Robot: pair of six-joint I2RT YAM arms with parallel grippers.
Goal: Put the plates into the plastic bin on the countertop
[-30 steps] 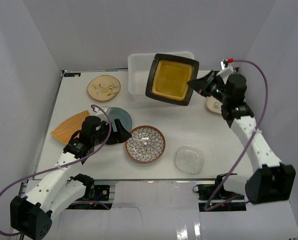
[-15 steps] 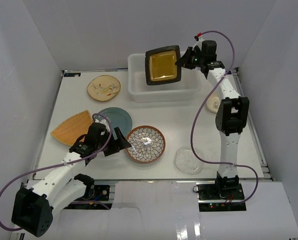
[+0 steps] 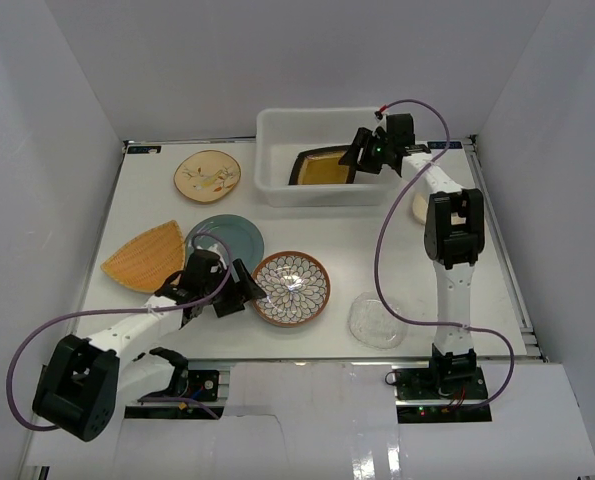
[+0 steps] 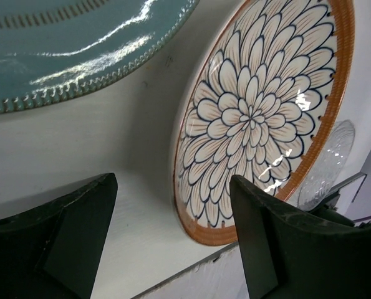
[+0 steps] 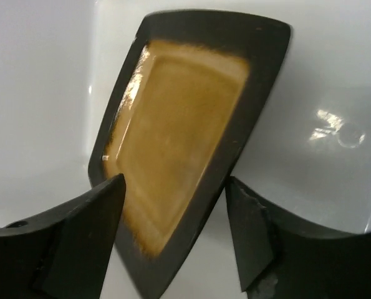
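The black-rimmed square amber plate (image 3: 322,168) (image 5: 179,137) lies tilted inside the translucent plastic bin (image 3: 267,150) at the back of the countertop (image 3: 377,250). My right gripper (image 3: 362,155) (image 5: 173,205) hangs just over the plate's right corner, open, with the fingers spread either side of its dark rim. My left gripper (image 3: 245,290) (image 4: 173,193) is low and open at the left edge of the brown-rimmed petal-patterned plate (image 3: 291,288) (image 4: 260,118), whose near rim sits between the fingers. The teal plate (image 3: 227,235) (image 4: 79,43) lies just behind it.
A cream floral plate (image 3: 207,174) sits at the back left and an orange fan-shaped plate (image 3: 145,255) at the left. A clear glass plate (image 3: 377,320) (image 4: 328,162) lies front right. A small cream plate (image 3: 420,207) is partly hidden by the right arm.
The right arm carried the amber plate left and down into the bin and opened its jaws. The left gripper lowered to the petal-patterned plate.
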